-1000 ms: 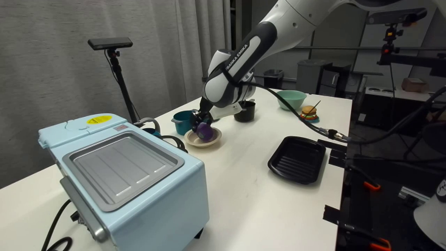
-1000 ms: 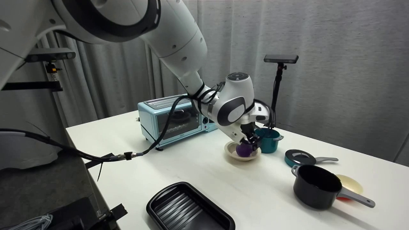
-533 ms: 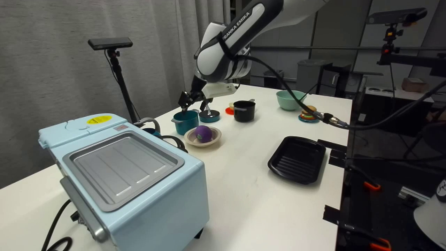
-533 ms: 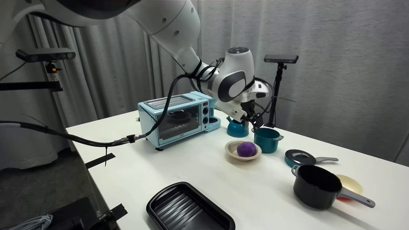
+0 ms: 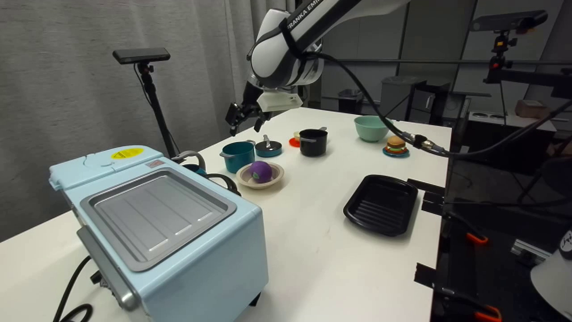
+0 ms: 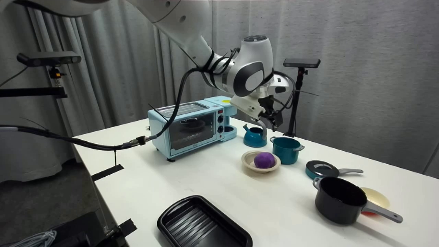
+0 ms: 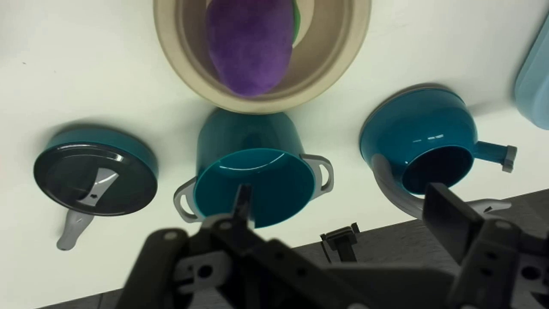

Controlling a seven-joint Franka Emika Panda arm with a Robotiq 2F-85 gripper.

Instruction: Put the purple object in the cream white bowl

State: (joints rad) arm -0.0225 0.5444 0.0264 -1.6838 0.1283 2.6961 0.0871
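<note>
Purple object (image 7: 251,43) found resting inside the cream white bowl (image 7: 324,56), as both exterior views confirm. In the wrist view its narrower end points toward the teal pot (image 7: 266,176); whether that end bears on the bowl's inner wall, I cannot establish. The bowl sits upright on the desk (image 5: 321,241), just beside the pot; contact between the two is likewise undetermined.

My fingers (image 7: 452,223) stand wide apart, with nothing held between them. Both exterior views place them higher than the pot's rim, touching neither it nor the purple object. In the wrist view one tip crosses the pot's mouth and the other the handle of the kettle (image 7: 420,120); I read both as overlaps of sight only.

Step in hand, in my judgement: the final one. Placement meets the requirement; getting clear is what remains. The next move calls for no further grasp. I should rise straight up before any sideways travel, since a dip or hasty swing could catch the pot's handles or nudge the bowl, and a rounded object would likely roll.
</note>
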